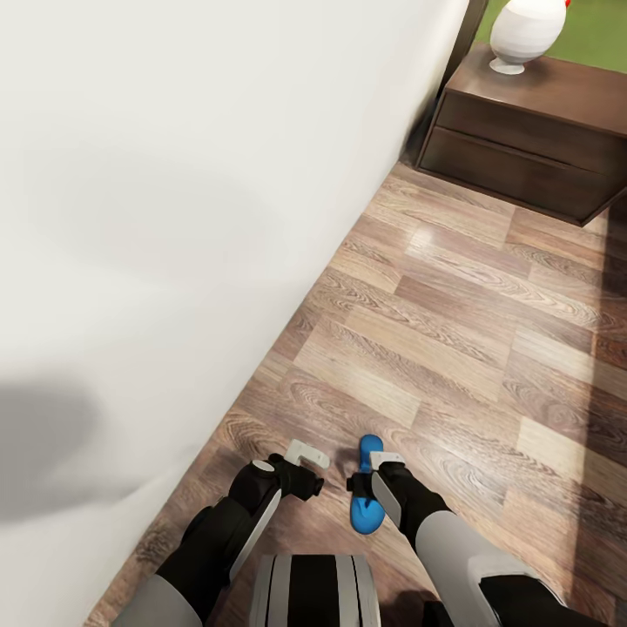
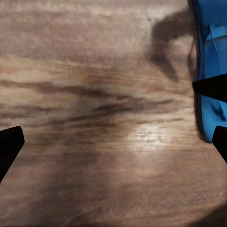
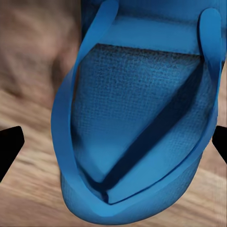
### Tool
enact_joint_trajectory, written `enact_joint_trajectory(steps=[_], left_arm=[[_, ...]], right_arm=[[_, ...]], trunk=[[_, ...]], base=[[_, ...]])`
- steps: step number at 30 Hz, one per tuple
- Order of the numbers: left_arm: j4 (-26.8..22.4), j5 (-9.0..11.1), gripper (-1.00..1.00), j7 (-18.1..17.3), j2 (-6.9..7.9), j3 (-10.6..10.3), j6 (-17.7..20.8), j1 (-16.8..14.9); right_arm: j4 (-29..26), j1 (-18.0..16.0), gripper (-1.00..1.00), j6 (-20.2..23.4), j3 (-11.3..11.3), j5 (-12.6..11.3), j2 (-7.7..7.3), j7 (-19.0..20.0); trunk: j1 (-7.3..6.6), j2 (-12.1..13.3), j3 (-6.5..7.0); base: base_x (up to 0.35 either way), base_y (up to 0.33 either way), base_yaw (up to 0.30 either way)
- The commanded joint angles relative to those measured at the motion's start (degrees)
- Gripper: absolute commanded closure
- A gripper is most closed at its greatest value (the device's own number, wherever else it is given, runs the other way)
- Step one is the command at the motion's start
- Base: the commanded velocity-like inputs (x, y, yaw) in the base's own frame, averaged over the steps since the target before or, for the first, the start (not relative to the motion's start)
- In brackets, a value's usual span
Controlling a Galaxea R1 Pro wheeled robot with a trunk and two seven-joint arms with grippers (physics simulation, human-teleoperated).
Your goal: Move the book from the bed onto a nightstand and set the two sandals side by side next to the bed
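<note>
The right tool [image 1: 384,459], spread wide, hovers directly over a blue sandal [image 3: 137,118]; the left tool [image 1: 306,455], also wide, hangs beside it above the wood floor [image 1: 453,313].

Legible text and markings: none.
No lettering, label, brand, number or sign can be read on the blue sandal [image 3: 137,118], the nightstand [image 1: 531,139], the bed [image 1: 174,218] or the plank floor [image 1: 453,331].
</note>
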Motion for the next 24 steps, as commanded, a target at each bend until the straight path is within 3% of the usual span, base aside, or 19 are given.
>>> enact_joint_trajectory(steps=[1,24], left_arm=[[-0.04,0.07,-1.0,-0.09,0.0,0.0,0.27,-0.01],[-0.05,0.07,-1.0,-0.09,0.0,0.0,0.27,0.0]], right_arm=[[-0.1,-0.03,-1.0,0.22,-0.01,-0.56,0.02,-0.4],[-0.09,-0.56,-1.0,0.25,-0.02,-0.56,-0.06,-0.4]], trunk=[[0.01,-0.03,-0.26],[0.01,-0.03,-0.26]], base=[[0.0,0.0,0.0],[0.0,0.0,0.0]])
